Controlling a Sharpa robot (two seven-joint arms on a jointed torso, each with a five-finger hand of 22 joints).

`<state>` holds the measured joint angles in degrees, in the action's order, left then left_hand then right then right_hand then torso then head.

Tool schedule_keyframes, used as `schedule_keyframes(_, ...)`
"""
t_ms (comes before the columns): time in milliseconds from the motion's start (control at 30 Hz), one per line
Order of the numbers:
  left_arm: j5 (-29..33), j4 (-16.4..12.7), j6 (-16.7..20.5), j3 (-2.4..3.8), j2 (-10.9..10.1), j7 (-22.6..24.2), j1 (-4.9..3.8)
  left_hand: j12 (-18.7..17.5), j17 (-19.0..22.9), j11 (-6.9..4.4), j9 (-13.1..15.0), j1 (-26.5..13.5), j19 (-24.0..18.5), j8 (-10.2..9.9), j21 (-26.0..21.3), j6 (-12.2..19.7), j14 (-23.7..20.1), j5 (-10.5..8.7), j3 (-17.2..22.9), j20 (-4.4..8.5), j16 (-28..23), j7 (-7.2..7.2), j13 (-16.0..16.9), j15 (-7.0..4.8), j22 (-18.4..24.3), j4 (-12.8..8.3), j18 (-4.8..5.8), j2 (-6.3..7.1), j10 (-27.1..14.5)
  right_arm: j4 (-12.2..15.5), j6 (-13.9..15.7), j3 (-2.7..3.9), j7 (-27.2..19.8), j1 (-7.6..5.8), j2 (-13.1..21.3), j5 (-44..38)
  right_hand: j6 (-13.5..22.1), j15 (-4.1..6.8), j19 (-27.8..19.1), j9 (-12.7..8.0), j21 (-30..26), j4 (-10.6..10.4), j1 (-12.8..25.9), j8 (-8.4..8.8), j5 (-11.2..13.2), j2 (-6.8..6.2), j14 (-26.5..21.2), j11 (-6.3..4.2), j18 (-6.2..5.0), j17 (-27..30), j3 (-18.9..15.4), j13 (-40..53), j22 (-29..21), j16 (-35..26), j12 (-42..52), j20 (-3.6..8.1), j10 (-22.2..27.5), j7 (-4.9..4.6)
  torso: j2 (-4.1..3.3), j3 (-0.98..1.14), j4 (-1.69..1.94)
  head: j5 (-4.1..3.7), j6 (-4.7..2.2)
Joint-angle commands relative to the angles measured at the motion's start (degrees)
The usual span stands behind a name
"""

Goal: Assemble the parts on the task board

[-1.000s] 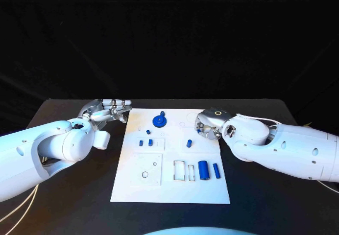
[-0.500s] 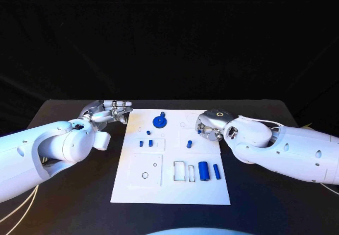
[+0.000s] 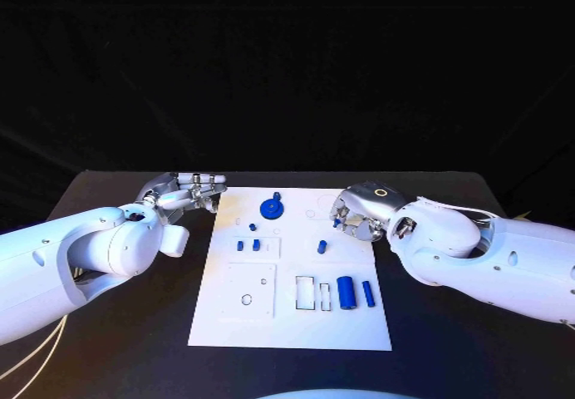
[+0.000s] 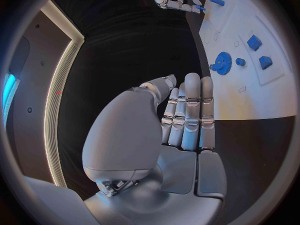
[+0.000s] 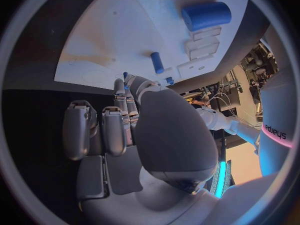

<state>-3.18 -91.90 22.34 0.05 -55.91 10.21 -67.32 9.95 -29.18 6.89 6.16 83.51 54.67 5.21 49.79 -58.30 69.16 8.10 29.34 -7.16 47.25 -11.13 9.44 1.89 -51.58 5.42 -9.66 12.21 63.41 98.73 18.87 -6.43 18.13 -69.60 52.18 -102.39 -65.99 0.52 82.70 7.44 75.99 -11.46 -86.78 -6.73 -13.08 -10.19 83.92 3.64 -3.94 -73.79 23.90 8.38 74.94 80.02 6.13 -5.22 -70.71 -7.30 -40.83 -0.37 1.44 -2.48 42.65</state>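
The white task board [image 3: 292, 274] lies flat in the middle of the black table [image 3: 444, 349]. The left hand [image 3: 184, 194] is just off the board's far left corner, above the dark table. In the left wrist view its fingers [image 4: 190, 110] stand straight and close together, and nothing is in them. From the head view that hand is in plain sight, with its fingers stretched out toward the board.

The right hand [image 3: 357, 213] is at the board's far right edge. In the right wrist view two fingers [image 5: 94, 127] are bent down and the others curl in behind the thumb. A tiny bit of blue shows at one fingertip [image 5: 125, 75], where the hand holds a small part. The palm blocks the rest.

On the board, a round blue gear [image 3: 272, 205] with a small knob sits near the far edge. Close to it is a little blue dot [image 3: 252, 224]. Two small blue blocks [image 3: 247, 245] stand side by side in a square pocket. A short blue peg [image 3: 321, 245] lies near the right hand. A fat blue cylinder [image 3: 345, 290] and a thin blue bar [image 3: 368, 293] lie side by side near the board's right edge, beside two narrow slots [image 3: 312, 291]. What is inside the slots is hard to make out
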Motion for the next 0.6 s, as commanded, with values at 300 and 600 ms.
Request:
schedule_keyframes(300, 0.10, 0.08, -1.35, -0.10, 1.06, 0.06, -0.05, 0.16, 0.08, 0.02, -0.11, 0.20, -0.39, -0.32, -0.26, 0.34, -0.36, 0.07, -0.08, -0.04, -0.21, -0.07, -0.03, 0.10, 0.05, -0.17, -0.86, -0.55, -0.64, 6.90, 2.34, 0.12, -0.50, 0.37, -3.35, -0.14, -0.44, 0.31, 0.68, 0.07, 0.57, 0.13, 0.77, 0.19, 0.21, 0.00, 2.97, -0.13, 0.97, 0.01, 0.50, -0.12, 9.48, 0.40, -0.35, 0.00, -0.58, 0.05, 0.05, -0.08, 0.20, 3.28, 0.23)
schedule_keyframes(600, 0.10, -0.43, -1.36, -0.17, 1.74, 0.16, -0.04, 0.16, 0.08, 0.02, -0.11, 0.20, -0.39, -0.32, -0.26, 0.34, -0.36, 0.07, -0.08, -0.04, -0.21, -0.07, -0.03, 0.10, 0.05, -0.17, -0.86, -0.55, -0.64, 5.78, 1.51, -0.29, -1.68, 2.61, -8.47, 0.25, -0.46, 0.34, 0.65, 0.08, 0.50, 0.16, 0.85, 0.21, 0.12, 0.03, 2.97, -0.14, 0.95, 0.01, 0.58, -0.14, 9.46, 0.40, -0.40, 0.00, -0.61, 0.05, -0.08, -0.12, 0.05, 6.27, 0.91)
